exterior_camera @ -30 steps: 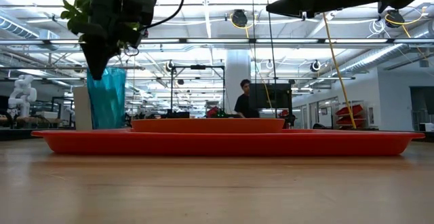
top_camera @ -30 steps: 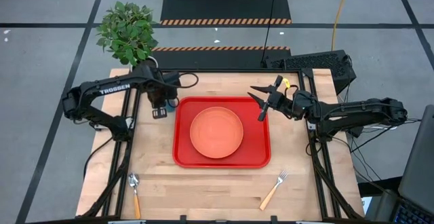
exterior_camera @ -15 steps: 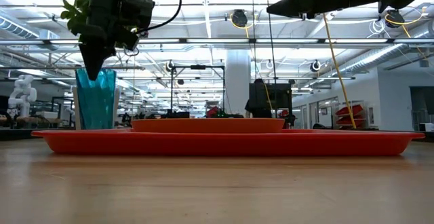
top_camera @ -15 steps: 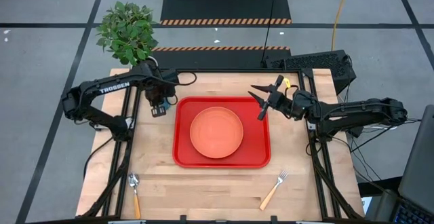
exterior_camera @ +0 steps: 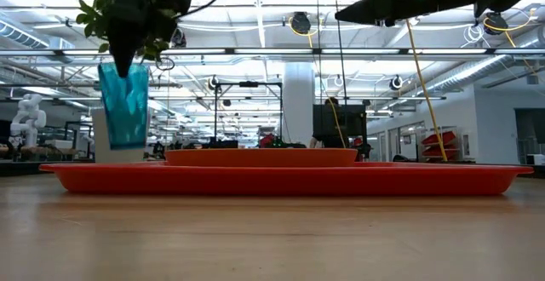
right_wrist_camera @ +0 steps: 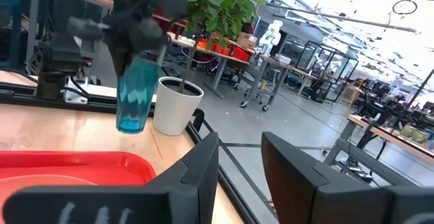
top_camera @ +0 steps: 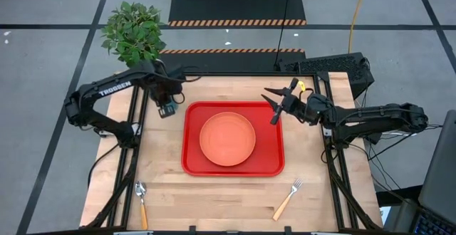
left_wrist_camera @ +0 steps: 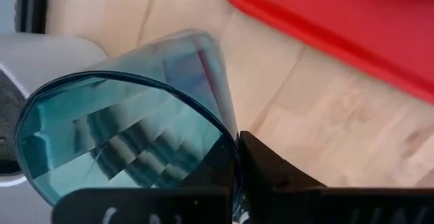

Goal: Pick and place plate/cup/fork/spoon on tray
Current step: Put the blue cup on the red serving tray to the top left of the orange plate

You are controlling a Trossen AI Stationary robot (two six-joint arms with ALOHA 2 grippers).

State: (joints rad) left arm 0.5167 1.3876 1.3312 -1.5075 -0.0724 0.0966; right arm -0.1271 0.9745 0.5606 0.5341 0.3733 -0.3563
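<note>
The teal cup [top_camera: 167, 109] hangs in my shut left gripper [exterior_camera: 126, 60], off the table, left of the red tray [top_camera: 271, 160]; it also shows in the low view [exterior_camera: 124, 106] and the right wrist view [right_wrist_camera: 133, 95]. The salmon-orange plate [top_camera: 227, 139] lies flat in the tray. The fork [top_camera: 287, 199] and the spoon [top_camera: 141, 199] lie on the table near its near edge. My right gripper [top_camera: 274, 107] is open and empty above the tray's far right corner. My left gripper pinches the cup's wall at the rim [left_wrist_camera: 229, 142], one finger inside the cup and one outside. The fingers come from above, pointing down. The cup hangs below them, lifted clear of the table, roughly upright with a slight tilt.
A potted plant in a white pot [right_wrist_camera: 175, 105] stands at the table's far left corner, just beyond the cup. A dark device [top_camera: 328, 68] sits at the far right corner. Bare wood lies between the tray and the near edge.
My left gripper has risen with the cup. The cup stood on the table left of the tray a second ago and now hangs clear above the same spot.
</note>
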